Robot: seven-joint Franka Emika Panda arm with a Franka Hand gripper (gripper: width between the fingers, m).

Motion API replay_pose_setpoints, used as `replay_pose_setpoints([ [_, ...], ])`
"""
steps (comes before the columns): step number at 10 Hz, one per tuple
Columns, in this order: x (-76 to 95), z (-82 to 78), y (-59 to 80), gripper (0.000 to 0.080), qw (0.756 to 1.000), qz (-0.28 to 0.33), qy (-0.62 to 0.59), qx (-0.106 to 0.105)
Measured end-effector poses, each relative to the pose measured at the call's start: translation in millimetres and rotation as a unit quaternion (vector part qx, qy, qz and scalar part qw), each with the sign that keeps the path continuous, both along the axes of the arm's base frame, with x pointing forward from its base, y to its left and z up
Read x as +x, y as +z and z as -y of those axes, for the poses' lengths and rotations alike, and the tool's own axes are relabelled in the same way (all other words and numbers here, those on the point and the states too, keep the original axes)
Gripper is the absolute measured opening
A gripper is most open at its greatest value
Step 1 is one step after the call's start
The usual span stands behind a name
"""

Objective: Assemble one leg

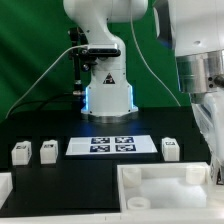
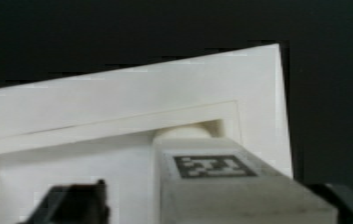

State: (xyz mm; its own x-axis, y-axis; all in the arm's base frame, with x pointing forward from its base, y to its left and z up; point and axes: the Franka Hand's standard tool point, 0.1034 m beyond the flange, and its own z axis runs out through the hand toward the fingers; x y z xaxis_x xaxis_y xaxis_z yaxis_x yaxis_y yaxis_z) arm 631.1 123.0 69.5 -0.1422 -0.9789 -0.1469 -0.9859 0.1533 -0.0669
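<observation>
On the black table [image 1: 60,175]: a white tabletop [image 1: 165,182] sits at five o'clock of the marker board [image 1: 112,145], near the front edge.
Robot base [image 1: 105,85]: stands at twelve o'clock of the marker board.
Small white parts: two [image 1: 22,152] [image 1: 47,150] at nine o'clock of the marker board, one [image 1: 170,148] at three o'clock, each apart from it.
Arm [image 1: 203,75]: reaches down at the exterior view's right, over the tabletop's three o'clock side.
Gripper [image 2: 199,208]: in the wrist view, two dark fingers show, one on each side of a tagged white leg [image 2: 217,175].
Leg: between the fingers, over a corner of the tabletop.
Grip: the fingers do not press the leg.
</observation>
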Motion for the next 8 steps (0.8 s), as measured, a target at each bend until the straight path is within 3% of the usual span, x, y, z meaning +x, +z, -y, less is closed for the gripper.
replay_pose_setpoints([
  [1,-0.7,-0.6,-0.6,0.0598,1.0,0.0,0.006,-0.001],
  [2,-2.1,-0.8,-1.7,0.0633,0.997,0.008,0.079,-0.007],
  [3,-2.9,-2.1,-1.9,0.0633,0.992,0.013,0.121,-0.012],
  [4,-3.4,-3.8,-1.5,0.0647,0.971,0.023,0.236,-0.027],
  [7,-3.7,-1.7,-2.3,0.0648,0.931,0.039,0.361,-0.037],
  [8,-3.6,-1.1,-2.3,0.0648,0.901,0.048,0.429,-0.043],
])
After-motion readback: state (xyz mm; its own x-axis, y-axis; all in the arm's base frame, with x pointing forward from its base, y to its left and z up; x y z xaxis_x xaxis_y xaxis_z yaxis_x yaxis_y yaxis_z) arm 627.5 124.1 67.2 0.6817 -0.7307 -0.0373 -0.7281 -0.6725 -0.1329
